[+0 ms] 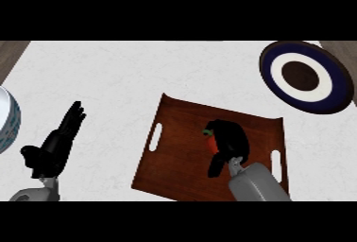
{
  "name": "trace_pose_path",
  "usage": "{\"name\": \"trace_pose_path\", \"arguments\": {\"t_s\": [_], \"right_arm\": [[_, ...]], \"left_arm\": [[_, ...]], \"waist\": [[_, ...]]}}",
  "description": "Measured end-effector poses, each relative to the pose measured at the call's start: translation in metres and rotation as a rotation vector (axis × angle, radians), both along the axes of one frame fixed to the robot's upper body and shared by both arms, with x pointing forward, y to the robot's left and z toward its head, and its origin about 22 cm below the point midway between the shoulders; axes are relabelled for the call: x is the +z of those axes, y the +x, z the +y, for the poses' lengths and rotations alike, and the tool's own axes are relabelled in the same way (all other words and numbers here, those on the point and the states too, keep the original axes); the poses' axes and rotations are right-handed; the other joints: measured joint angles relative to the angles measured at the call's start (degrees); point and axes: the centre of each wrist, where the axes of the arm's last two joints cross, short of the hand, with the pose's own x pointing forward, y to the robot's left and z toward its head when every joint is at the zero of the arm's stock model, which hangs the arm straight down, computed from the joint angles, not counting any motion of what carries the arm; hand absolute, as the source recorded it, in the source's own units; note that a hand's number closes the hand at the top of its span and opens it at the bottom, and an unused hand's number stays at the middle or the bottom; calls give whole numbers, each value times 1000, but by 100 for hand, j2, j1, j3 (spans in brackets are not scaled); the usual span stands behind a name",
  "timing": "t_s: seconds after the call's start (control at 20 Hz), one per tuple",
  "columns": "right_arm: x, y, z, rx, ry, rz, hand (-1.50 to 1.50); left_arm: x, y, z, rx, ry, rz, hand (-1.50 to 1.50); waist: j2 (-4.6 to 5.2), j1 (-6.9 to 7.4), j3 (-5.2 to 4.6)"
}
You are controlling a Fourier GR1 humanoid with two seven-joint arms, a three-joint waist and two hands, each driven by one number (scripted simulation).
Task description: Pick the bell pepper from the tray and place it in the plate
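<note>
Worktop [125, 71]: pale, marbled, narrow bare gap between tray and plate.
Tray [178, 156]: dark reddish wood, rectangular, upturned rims, slot handles at both short sides, set askew at centre.
Plate [335, 94]: round, navy rim, white ring, dark centre; far right corner, close to tray.
Bowl [8, 118]: pale, patterned, cut by left edge.
Left hand [55, 142]: fingers straight, resting at left.
Right hand [226, 139]: curled over bell pepper [210, 138], red with green stem, on the tray.
</note>
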Motion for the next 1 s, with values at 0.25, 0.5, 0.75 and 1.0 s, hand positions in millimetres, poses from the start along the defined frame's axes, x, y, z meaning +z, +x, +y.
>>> {"name": "trace_pose_path", "arguments": {"t_s": [0.25, 0.5, 0.75, 1.0], "right_arm": [[-5, 4, 7, 43, 9, -38, 150], [-20, -4, -86, -275, 67, -112, 150], [-21, -32, -216, -679, 30, -243, 150], [-21, -89, -290, -856, 10, -429, 150]], "left_arm": [[-2, 1, 4, -2, 1, 2, 0], [-5, -4, 15, 48, 1, 16, 0], [-11, -16, 23, 96, -3, 25, 0], [-9, -17, 13, 58, 0, 19, 0]], "waist": [[-43, -2, -34], [-48, -293, 17], [-39, -541, 36], [-16, -338, 28]]}}
